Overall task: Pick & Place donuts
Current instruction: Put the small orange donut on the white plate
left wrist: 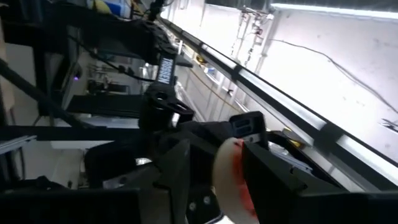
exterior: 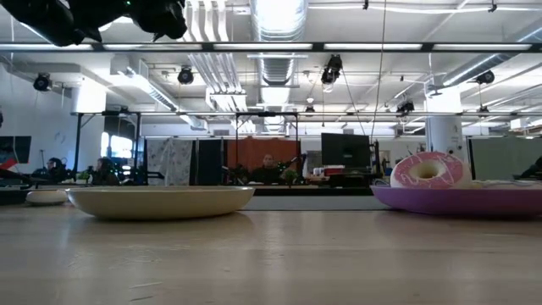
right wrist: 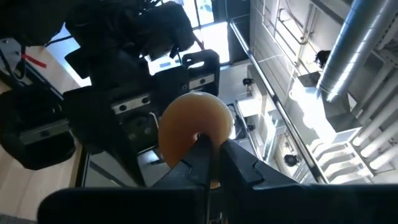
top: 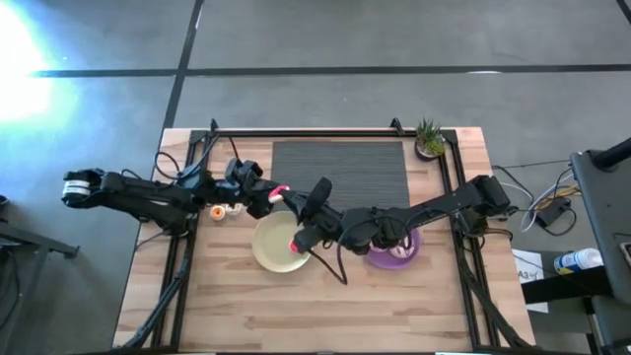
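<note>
Two plates on the desk, one cream and one purple, the purple plate [top: 383, 260] holding donuts, while the right gripper [right wrist: 211, 163] pinches a tan donut [right wrist: 194, 128], the left gripper [left wrist: 214, 177] has its part-open fingers around the same donut [left wrist: 229, 183], and two small donuts [top: 225, 211] wait by the left edge.

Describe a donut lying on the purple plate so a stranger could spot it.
Find the purple plate on the table's right side, beside the cream plate. The donut lies on it: a big ring with pink icing and white stripes, with another donut beside it.
</note>
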Robot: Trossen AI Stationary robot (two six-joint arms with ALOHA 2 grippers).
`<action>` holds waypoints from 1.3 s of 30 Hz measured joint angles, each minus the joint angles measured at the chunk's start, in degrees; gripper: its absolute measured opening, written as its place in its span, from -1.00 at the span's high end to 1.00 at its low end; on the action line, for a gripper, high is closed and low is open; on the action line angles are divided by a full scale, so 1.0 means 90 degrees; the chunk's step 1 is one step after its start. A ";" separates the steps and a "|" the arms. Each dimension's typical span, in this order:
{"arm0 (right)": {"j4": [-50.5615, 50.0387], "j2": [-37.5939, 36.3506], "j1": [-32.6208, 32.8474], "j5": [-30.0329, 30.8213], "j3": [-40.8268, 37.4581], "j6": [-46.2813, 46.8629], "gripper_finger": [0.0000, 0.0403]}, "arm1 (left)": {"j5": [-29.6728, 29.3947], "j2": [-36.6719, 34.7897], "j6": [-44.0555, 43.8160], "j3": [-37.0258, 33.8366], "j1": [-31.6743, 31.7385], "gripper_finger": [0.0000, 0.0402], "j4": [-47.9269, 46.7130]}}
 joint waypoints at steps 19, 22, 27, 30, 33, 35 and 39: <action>0.0007 -0.0010 -0.0165 -0.0056 -0.0019 0.0072 0.94 | 0.0376 0.0021 0.0062 0.0159 0.0000 0.41 0.0196; 0.0006 -0.0010 -0.0165 -0.0056 -0.0029 0.0127 0.94 | 0.0365 0.0021 0.0272 0.0164 0.0000 0.41 0.0195; 0.0012 -0.0018 -0.0168 -0.0051 -0.0129 0.0178 0.94 | 0.0364 0.0028 0.0371 0.0164 0.0000 0.43 0.0186; 0.0012 -0.0022 -0.0180 -0.0049 -0.0197 0.0183 0.94 | 0.0365 0.0040 0.0448 0.0150 0.0000 0.53 0.0181; -0.0005 -0.0022 -0.0219 -0.0051 -0.0214 0.0510 0.94 | 0.0353 0.0040 0.0528 0.0150 0.0000 0.69 0.0178; -0.0006 -0.0022 -0.0233 -0.0053 -0.0214 0.0769 0.94 | 0.0344 0.0040 0.0580 0.0150 0.0000 0.81 0.0170; -0.0012 -0.0029 -0.0233 -0.0047 -0.0214 0.0892 0.93 | 0.0312 0.0040 0.0686 0.0147 0.0000 0.97 0.0161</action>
